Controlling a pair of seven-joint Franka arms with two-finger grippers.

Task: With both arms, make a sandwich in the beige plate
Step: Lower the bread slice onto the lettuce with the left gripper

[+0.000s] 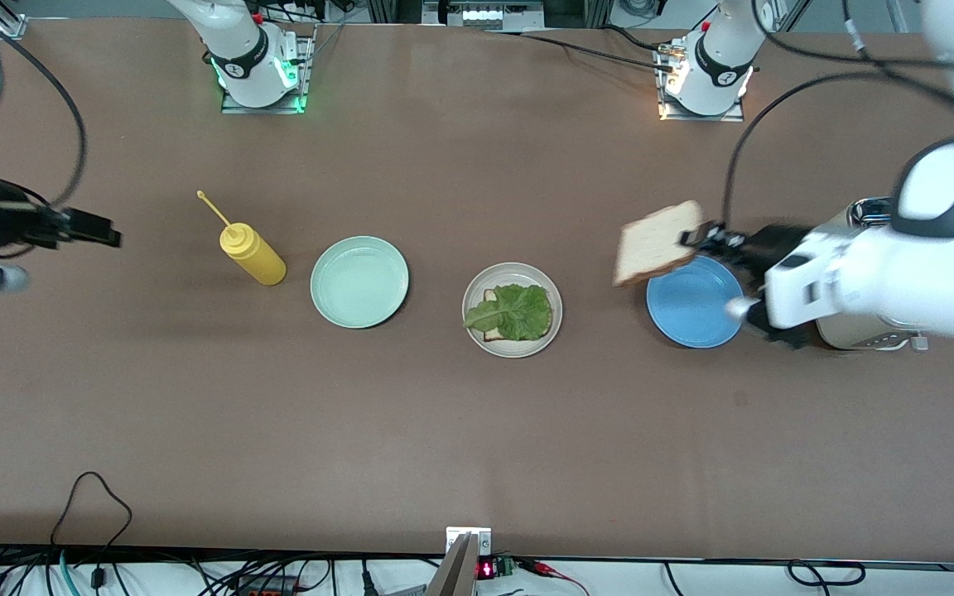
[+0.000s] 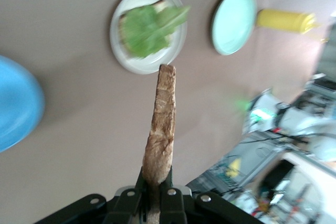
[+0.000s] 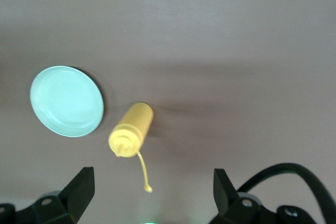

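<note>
Three round plates are sitting in a row across the middle of the brown table (image 1: 477, 430), and I am watching both arms from my station. My left gripper (image 1: 696, 238) is hanging in the air over the plain blue plate (image 1: 692, 302), toward the left arm's end of the table, its jaws clamped on the edge of a squarish tan bread slice with brown crust (image 1: 659, 242). In the left wrist view that slice (image 2: 161, 124) is standing edge-on, rising straight out of the closed jaws.

On the round shallow beige plate with a raised rim (image 1: 513, 277), in the centre of the row, a second tan bread slice (image 1: 490, 295) is lying flat with a ruffled green lettuce leaf (image 1: 512, 312) spread over it, so only a corner and an edge of the bread are peeking out.

Toward the right arm's end, the pale mint-green plate (image 1: 359, 281) is sitting beside the beige one, and a yellow plastic squeeze bottle with a dangling cap (image 1: 250, 253) is standing upright just past it.

My right gripper (image 1: 92, 228) is waiting up in the air near the right arm's edge of the table, jaws spread apart and holding nothing; its wrist view is looking down on the yellow bottle (image 3: 131, 129) and the mint plate (image 3: 66, 100).

A silver toaster-like appliance (image 1: 866, 213) is showing partly under the left arm.
</note>
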